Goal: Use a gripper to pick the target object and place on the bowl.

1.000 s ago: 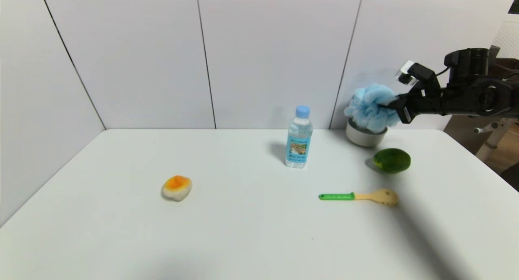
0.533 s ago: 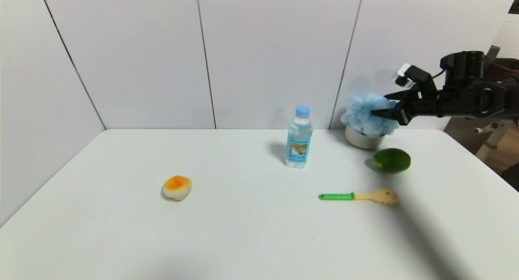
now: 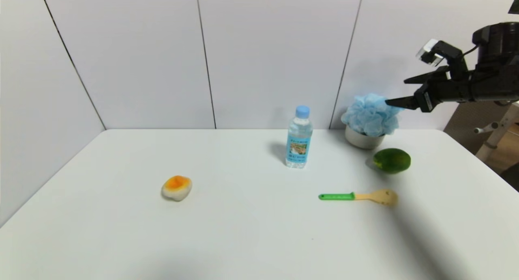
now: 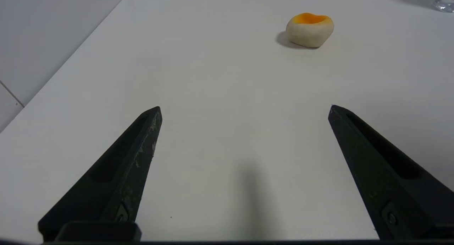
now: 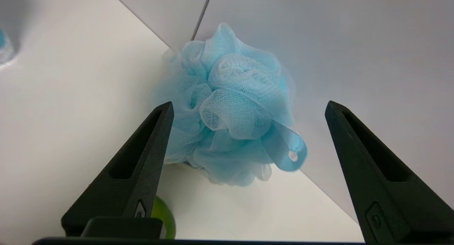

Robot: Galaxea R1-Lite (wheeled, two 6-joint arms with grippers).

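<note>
Light-blue mesh bath pouf (image 3: 369,115): seated on top of the bowl (image 3: 362,140) at the far right of the table (image 3: 243,231), close to the back wall; wider than the bowl, it hides the rim and the whole interior, so only the bowl's lower off-white wall shows. In the right wrist view the pouf (image 5: 230,110) fills the middle, its ribbon loop hanging free toward the wall side, and the bowl beneath it is hidden. Right gripper (image 3: 399,91): raised above and to the right of the pouf, jaws spread wide and holding nothing; the lower fingertip lies at the pouf's upper right edge in the head view, contact not determinable, while the right wrist view shows the fingers (image 5: 142,167) wide of the pouf on either side. Arm cut off by the right border. Left gripper (image 4: 244,110): seen only in its own wrist view, low over bare table, jaws spread, empty. Green fruit (image 3: 391,160): on the table just in front of the bowl. Water bottle (image 3: 299,138): upright, left of the bowl. Green-handled wooden spoon (image 3: 359,197): flat, nearer the robot. Orange-topped white piece (image 3: 176,187): well apart, at left.
</note>
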